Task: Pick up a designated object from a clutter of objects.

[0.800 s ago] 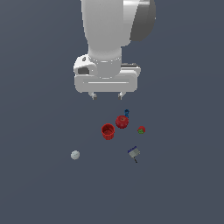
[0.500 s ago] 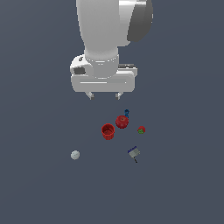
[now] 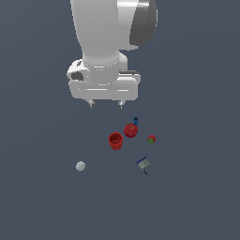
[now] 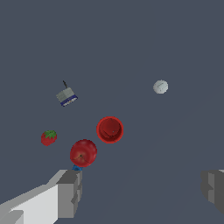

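The small red cup (image 3: pixel 115 140) stands upright on the grey floor, mouth up; in the wrist view (image 4: pixel 110 129) I look down into it. A round red apple (image 3: pixel 131 130) lies just beside it, also in the wrist view (image 4: pixel 83 152). A red-green strawberry (image 3: pixel 151 139), a tiny blue piece (image 3: pixel 136 120), a pale grey ball (image 3: pixel 80 166) and a grey-blue block (image 3: pixel 143 163) lie around. My gripper (image 3: pixel 106 104) hangs open and empty, well above the clutter and toward the exterior view's left of it. Its grey fingers (image 4: pixel 70 192) frame the wrist view.
The strawberry (image 4: pixel 48 137), the grey-blue block (image 4: pixel 66 96) and the pale ball (image 4: pixel 160 86) also show in the wrist view. The blue piece (image 4: pixel 77 167) peeks out from behind the apple. The floor is flat dark grey all around.
The arm has drifted a little toward the exterior view's left. The objects have not moved.
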Robot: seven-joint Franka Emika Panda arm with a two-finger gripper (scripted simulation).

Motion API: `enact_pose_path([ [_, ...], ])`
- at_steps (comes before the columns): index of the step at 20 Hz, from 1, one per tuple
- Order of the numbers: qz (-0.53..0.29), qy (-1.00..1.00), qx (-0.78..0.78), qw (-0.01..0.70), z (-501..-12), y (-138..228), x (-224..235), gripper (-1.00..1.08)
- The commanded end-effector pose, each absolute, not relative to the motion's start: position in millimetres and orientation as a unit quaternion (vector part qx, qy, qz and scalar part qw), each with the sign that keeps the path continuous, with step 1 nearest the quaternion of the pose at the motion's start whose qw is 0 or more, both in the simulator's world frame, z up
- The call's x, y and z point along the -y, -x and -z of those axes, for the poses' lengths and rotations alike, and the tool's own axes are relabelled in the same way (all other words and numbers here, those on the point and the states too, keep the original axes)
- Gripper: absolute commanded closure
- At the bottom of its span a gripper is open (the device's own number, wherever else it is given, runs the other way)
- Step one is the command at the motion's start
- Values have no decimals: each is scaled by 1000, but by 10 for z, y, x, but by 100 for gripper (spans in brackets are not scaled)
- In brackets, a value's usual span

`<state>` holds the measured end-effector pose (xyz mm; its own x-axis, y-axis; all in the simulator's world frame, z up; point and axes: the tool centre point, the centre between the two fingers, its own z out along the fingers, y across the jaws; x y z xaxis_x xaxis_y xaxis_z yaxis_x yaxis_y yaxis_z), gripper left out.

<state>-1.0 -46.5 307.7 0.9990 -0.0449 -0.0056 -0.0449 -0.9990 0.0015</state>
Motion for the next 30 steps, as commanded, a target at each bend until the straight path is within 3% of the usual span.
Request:
enact_pose_path([
  [1,3,-1000,16,1,-3017,-2,460,-92],
  [9,3,-999,-32,2,-2585,-72,415,-92],
  [22,1,-987,-163,1,-1413,-54,273,-92],
  [30,0,-979,-206,0,-1038,19,221,-92],
])
